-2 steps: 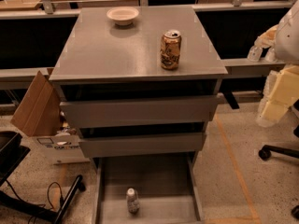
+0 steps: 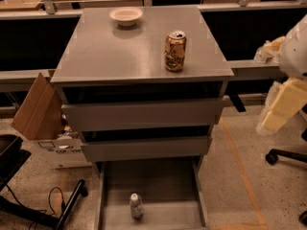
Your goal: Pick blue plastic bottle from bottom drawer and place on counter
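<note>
Hand (image 2: 280, 110) right of bench (image 2: 120, 51), well clear, open | bottle (image 2: 136, 205) upright in open drawer (image 2: 158, 181) | pick and place both pending

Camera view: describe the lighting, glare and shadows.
Camera view: warm, dim light; soft sheen on the counter left of the can; bottle dim in the shadowed drawer; gripper at the right edge, brightly lit.

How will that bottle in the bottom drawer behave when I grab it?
Standing upright, narrow and small, the bottle probably tips easily. Clear plastic suggests light, maybe slippery. The gripper hangs far right, away from the drawer.
</note>
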Motion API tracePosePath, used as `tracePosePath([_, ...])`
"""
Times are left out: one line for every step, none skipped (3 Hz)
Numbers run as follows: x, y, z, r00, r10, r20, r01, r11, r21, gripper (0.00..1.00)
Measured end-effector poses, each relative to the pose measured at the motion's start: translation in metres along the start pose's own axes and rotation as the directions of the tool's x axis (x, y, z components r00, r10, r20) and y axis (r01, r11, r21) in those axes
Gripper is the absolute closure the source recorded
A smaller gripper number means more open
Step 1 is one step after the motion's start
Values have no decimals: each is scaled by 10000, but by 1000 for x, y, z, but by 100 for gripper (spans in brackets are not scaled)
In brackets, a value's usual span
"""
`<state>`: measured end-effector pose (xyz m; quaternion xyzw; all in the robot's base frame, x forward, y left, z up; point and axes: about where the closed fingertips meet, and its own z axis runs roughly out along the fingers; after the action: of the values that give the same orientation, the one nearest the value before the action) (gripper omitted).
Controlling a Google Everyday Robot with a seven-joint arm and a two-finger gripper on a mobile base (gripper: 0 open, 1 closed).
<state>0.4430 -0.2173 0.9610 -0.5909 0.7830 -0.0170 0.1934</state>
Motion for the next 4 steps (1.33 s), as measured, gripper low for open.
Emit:
tracePosePath([28,24,63,9872,544,1498,-456,9971,-616,0])
tracePosePath([40,44,123,9443,800,3191,-603,9956,-713,0])
tracePosePath([40,53,170,8876,965,4503,-910,9953,-340,0])
tracePosePath([51,61,215,8336,1307,5367,-1434,9895,-181,0])
